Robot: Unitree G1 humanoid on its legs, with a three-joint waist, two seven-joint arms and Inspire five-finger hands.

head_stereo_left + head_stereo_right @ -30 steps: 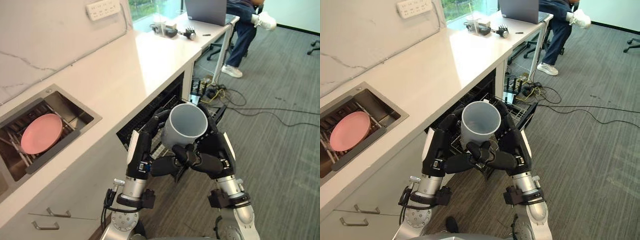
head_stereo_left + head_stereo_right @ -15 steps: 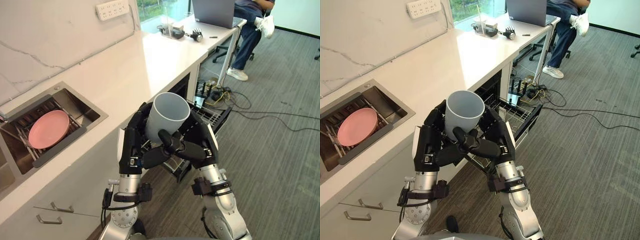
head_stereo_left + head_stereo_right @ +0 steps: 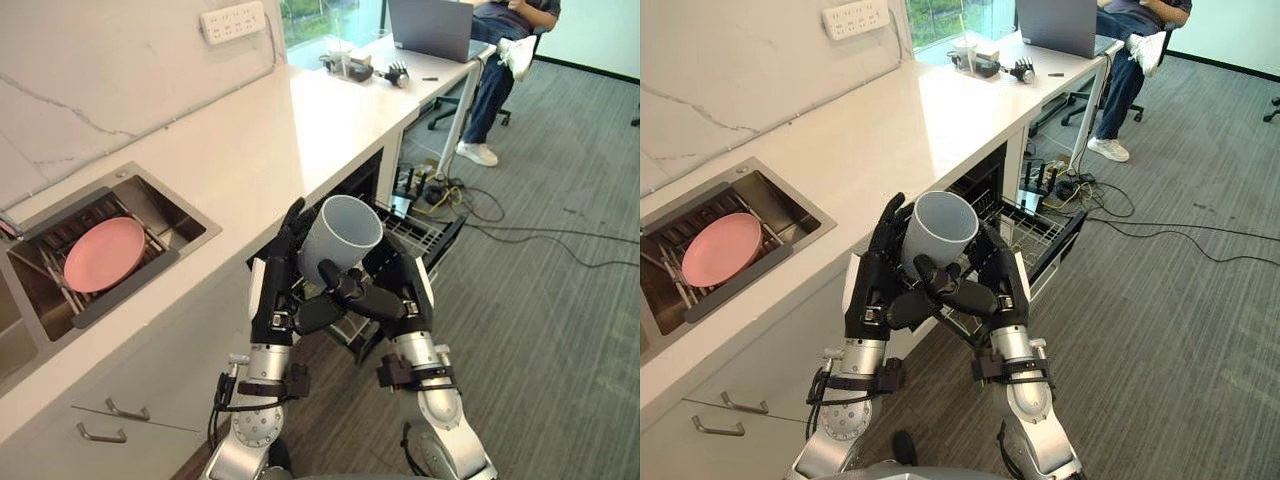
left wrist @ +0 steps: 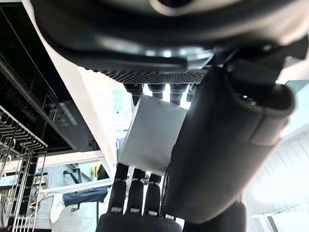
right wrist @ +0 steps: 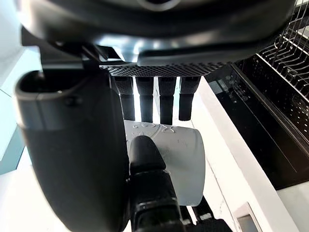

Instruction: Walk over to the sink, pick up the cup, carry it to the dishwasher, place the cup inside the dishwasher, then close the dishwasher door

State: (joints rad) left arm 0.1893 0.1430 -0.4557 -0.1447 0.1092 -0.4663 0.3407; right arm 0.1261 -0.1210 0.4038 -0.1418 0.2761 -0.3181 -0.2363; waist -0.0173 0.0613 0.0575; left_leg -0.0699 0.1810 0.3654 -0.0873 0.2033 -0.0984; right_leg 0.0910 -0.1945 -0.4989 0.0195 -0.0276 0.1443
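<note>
place: office kitchenette | sink (image 3: 172, 217) | dishwasher (image 3: 418, 234) | laptop (image 3: 430, 27) | carpet (image 3: 560, 330)

The cup (image 3: 938, 235) looks like matt, smooth grey plastic (no gloss on its wall). The table (image 3: 890, 130) is smooth, glossy white, the sink (image 3: 792, 190) brushed metal, the plate (image 3: 720, 250) smooth pink, the dishwasher rack (image 3: 1035, 232) thin wire, and the floor (image 3: 1180, 330) ribbed carpet.

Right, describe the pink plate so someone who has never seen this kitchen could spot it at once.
Find the long white counter and follow it to the steel sink sunk into it. On the wire rack inside rests the plate. It is the only round, pink thing, unlike the grey cup clasped by the left robot hand and right robot hand.
</note>
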